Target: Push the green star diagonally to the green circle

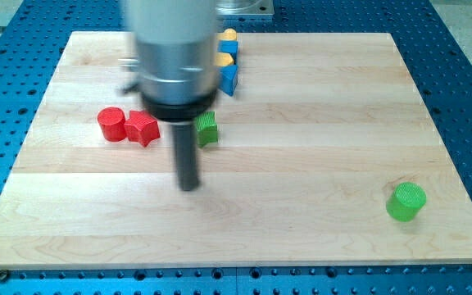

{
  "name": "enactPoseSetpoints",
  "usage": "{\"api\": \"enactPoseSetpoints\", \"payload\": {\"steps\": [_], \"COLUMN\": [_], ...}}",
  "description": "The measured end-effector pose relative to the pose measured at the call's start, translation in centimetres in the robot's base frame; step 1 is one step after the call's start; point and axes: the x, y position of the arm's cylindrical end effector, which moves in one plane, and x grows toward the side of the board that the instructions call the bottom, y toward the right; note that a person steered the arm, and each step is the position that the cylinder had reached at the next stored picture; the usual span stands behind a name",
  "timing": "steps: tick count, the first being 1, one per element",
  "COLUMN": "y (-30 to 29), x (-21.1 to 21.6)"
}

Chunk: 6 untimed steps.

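Note:
The green star lies on the wooden board at centre-left, partly hidden behind the rod. The green circle stands near the view's bottom right. My tip rests on the board below and slightly left of the green star, a short gap away from it. The green circle is far to the tip's right.
A red circle and a red star sit side by side left of the rod. Two blue blocks and two yellow blocks cluster near the top edge, partly behind the arm's grey body.

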Motion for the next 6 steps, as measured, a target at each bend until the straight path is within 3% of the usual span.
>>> {"api": "enactPoseSetpoints", "payload": {"steps": [1, 3, 4, 5, 6], "y": [-3.1, 2.8, 2.7, 9.3, 11.1], "x": [-4.4, -8.2, -10.0, -7.8, -6.2]}}
